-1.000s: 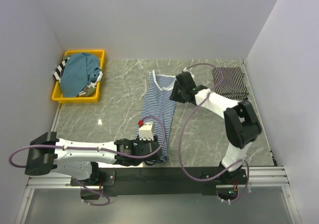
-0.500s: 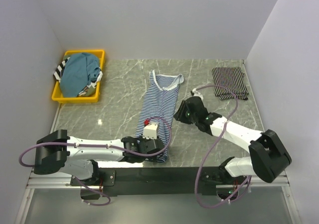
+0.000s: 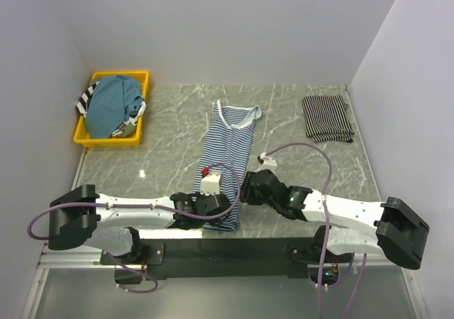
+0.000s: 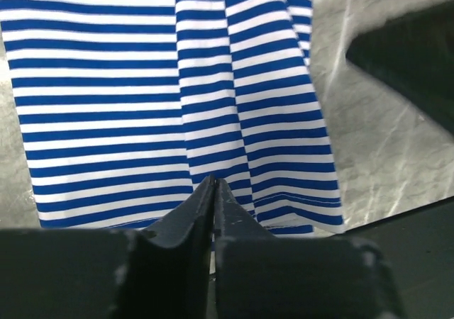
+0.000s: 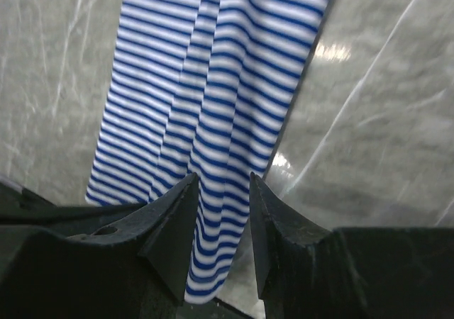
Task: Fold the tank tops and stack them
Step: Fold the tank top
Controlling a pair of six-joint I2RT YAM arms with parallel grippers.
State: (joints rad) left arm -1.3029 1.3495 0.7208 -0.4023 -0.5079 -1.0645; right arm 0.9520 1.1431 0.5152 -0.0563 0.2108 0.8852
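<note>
Marble table [image 3: 170,135] under both arms; blue-and-white striped tank top [image 3: 228,152] lies long and flat, running straight away from both pincers, neck at the far end, sides look already turned in lengthwise. Yellow bin [image 3: 84,138] sits far off beyond and left of the left pincer, teal tank top [image 3: 113,105] heaped in it with other striped cloth, unfolded. Black striped tank top [image 3: 326,118] is folded small, well beyond and right of the right pincer. Left pincer [image 4: 213,183] is pressed together just above the near hem, with no cloth in it. Right pincer [image 5: 222,178] is spread, low over the same hem's right side, stripes between its tips, nothing gripped. Progress guess: one top folded, second partway with the crosswise fold and stacking left, bin ones not started
</note>
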